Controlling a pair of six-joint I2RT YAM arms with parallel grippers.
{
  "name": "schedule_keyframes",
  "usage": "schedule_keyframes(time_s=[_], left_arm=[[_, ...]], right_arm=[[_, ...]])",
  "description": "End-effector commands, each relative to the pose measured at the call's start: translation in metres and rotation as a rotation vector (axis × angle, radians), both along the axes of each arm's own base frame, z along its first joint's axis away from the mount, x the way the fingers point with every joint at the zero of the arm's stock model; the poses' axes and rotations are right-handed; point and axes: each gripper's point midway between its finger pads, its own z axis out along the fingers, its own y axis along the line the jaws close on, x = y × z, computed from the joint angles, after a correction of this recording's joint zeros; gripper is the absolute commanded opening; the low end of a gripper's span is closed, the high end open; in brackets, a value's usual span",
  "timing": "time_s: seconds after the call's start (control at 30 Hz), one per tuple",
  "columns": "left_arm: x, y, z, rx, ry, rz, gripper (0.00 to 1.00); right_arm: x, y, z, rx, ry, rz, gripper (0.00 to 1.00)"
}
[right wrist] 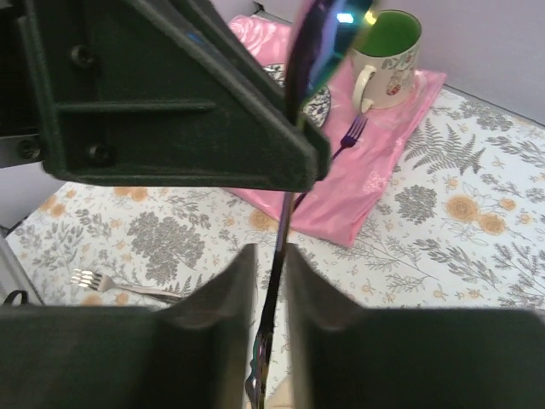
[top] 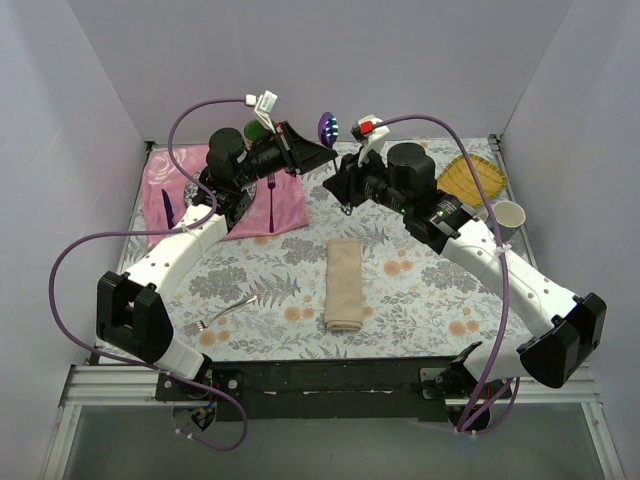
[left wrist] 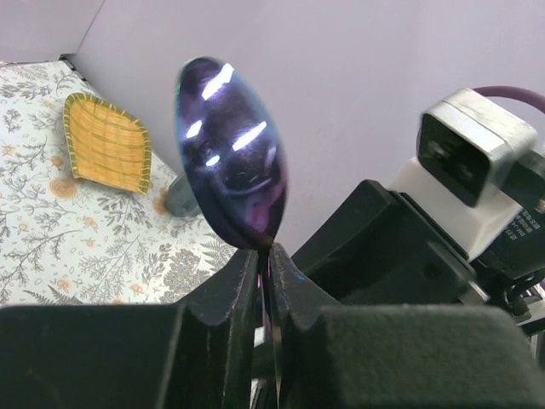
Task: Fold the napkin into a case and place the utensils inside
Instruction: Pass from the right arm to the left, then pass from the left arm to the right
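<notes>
The spoon [top: 327, 127] hangs in the air above the back of the table, its iridescent purple bowl [left wrist: 230, 153] uppermost. My left gripper [left wrist: 266, 260] is shut on the spoon's neck just under the bowl. My right gripper [right wrist: 271, 260] stands open lower down. The thin handle [right wrist: 281, 247] runs between its jaws with a gap on each side. The beige napkin [top: 343, 285] lies folded into a narrow oblong case in the middle of the table. The pale fork [top: 220, 313] lies on the patterned cloth at the front left, and also shows as the fork [right wrist: 111, 284] in the right wrist view.
A pink mat [top: 290, 200] at the back left carries a purple fork [top: 272, 195], a dark purple utensil [top: 167, 208] and a green-lined mug [right wrist: 387, 55]. A yellow woven dish [top: 472, 178] and a white cup [top: 508, 215] stand at the back right.
</notes>
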Motion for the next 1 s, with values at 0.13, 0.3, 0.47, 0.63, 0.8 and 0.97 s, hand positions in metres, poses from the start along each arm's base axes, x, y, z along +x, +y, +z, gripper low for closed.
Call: schedule_keyframes(time_s=[0.13, 0.3, 0.47, 0.63, 0.8, 0.97], left_arm=[[-0.017, 0.017, 0.017, -0.077, -0.037, -0.111, 0.0], [-0.035, 0.02, 0.026, -0.081, -0.105, -0.178, 0.0], [-0.006, 0.023, 0.013, -0.02, -0.001, -0.031, 0.0], [-0.018, 0.019, 0.014, -0.077, -0.039, -0.1, 0.0], [0.023, 0.015, 0.0, 0.084, 0.027, 0.141, 0.0], [0.02, -0.01, -0.036, 0.267, 0.061, 0.262, 0.0]], right_arm=[[-0.03, -0.006, 0.07, 0.097, -0.109, 0.247, 0.57], [-0.022, -0.037, 0.073, 0.154, -0.017, 0.332, 0.66], [-0.013, -0.055, 0.079, 0.089, -0.075, 0.321, 0.64], [-0.03, -0.04, 0.072, 0.12, 0.02, 0.469, 0.59], [-0.006, -0.051, 0.053, 0.045, -0.001, 0.254, 0.68], [0.025, -0.054, 0.034, -0.098, -0.055, 0.034, 0.6]])
